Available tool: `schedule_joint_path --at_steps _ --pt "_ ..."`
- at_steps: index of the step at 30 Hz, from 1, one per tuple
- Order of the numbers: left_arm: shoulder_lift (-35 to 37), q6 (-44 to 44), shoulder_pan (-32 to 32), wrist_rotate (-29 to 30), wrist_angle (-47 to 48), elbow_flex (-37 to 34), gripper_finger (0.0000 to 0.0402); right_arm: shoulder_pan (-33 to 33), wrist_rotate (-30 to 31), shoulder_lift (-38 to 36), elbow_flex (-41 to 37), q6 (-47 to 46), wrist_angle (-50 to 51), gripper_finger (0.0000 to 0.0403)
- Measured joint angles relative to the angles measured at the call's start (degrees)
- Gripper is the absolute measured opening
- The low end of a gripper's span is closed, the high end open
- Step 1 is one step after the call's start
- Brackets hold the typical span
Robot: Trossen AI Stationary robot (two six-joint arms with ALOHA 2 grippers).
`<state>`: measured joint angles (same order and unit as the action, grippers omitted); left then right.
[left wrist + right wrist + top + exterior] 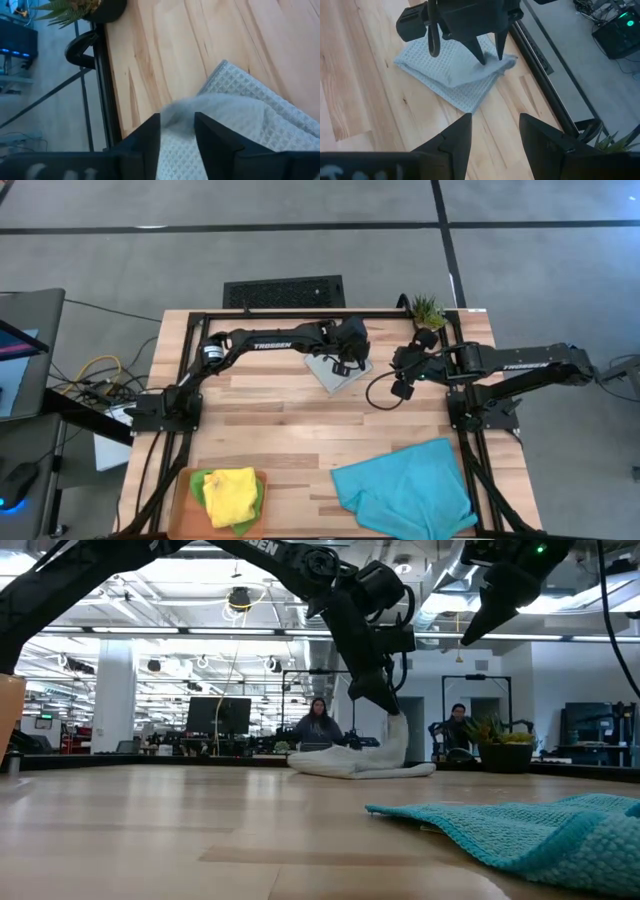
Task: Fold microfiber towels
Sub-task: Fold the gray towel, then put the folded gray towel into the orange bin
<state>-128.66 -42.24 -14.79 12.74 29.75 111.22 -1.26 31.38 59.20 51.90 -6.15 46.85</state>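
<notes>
L gripper (pixel 349 363) over grey towel (pixel 336 372).

green towel (pixel 203 483): mostly hidden under yellow towel (pixel 232 494) | turquoise towel (pixel 405 490): cut off by edge

"TROSSEN" stands in white on the left arm (pixel 272 343), upper middle of the high view. The right arm (pixel 525 364) carries similar white lettering at right, too small to read.

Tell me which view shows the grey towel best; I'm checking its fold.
The right wrist view: most of the folded light grey towel shows, with the left end effector at its edge. The high view has it partly under the arm, the low view edge-on, the left wrist view only a corner.
</notes>
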Motion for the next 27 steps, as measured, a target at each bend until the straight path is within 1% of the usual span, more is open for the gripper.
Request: schedule_joint_path --at_steps 5,7,9,11,14,18,20,22,24,27 --pt "0.08 1.57 0.17 0.42 0.23 0.00 0.0138 0.00 0.00 0.00 0.00 -0.63 0.00 0.0188" --pt "0.11 3.72 0.26 1.03 2.75 0.82 0.0141 0.00 0.00 0.00 0.00 -0.96 0.02 0.0188" --pt "0.20 5.48 0.04 0.59 7.72 2.31 0.0141 0.00 0.00 0.00 0.00 -0.99 0.00 0.0188" --pt "0.42 7.50 -0.94 -2.64 13.76 3.24 0.0140 0.00 0.00 0.00 0.00 -1.25 0.00 0.0188" --pt "0.40 11.47 -3.45 -10.11 21.08 3.43 0.0136 0.00 -0.02 0.00 0.00 -1.42 0.00 0.0188" --pt "0.39 15.89 -5.98 -19.19 29.52 3.43 0.0136 0.01 -0.04 0.03 0.00 -1.01 -0.07 0.0188" --pt "0.39 17.32 -6.49 -22.68 32.59 3.04 0.0136 0.24 -0.23 0.56 0.06 0.97 -0.21 0.0188" --pt "0.39 17.79 -6.49 -25.09 33.41 1.85 0.0137 0.12 -0.98 1.45 0.07 3.60 -0.17 0.0188" --pt "0.35 18.47 -6.49 -26.28 35.28 0.91 0.0137 0.11 -2.75 2.77 0.09 6.01 -0.90 0.0188" --pt "0.82 19.86 -6.22 -26.70 36.42 0.20 0.0137 0.13 -6.18 5.88 0.07 8.06 -2.71 0.0188"
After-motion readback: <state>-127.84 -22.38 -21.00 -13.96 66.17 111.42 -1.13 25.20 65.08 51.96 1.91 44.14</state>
